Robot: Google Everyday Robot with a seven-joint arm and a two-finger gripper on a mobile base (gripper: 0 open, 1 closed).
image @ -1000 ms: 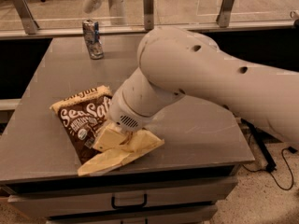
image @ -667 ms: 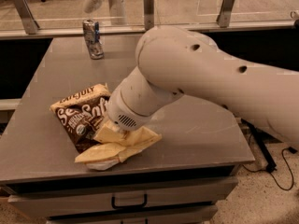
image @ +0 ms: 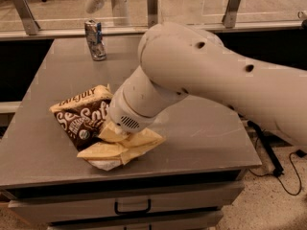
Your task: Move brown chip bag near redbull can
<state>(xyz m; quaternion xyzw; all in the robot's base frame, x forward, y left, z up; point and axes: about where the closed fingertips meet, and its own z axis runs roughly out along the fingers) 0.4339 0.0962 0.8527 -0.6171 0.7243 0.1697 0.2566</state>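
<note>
Our gripper [image: 119, 127] sits on the brown chip bag [image: 80, 120] near the table's [image: 206, 128] front edge, and we cannot tell its grip. The bag's near end has bunched up, well apart from the redbull can [image: 95, 40].

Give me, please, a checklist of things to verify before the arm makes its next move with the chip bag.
1. The gripper at the brown chip bag: ok, it is down on the bag's right part, under the wrist.
2. Firm hold on the bag: cannot tell, the arm hides it.
3. The redbull can upright: ok, at the far left of the table.
4. Way from bag to can: ok, only bare table shows between.
5. Bag fully on the table: ok, but near the front edge.
</note>
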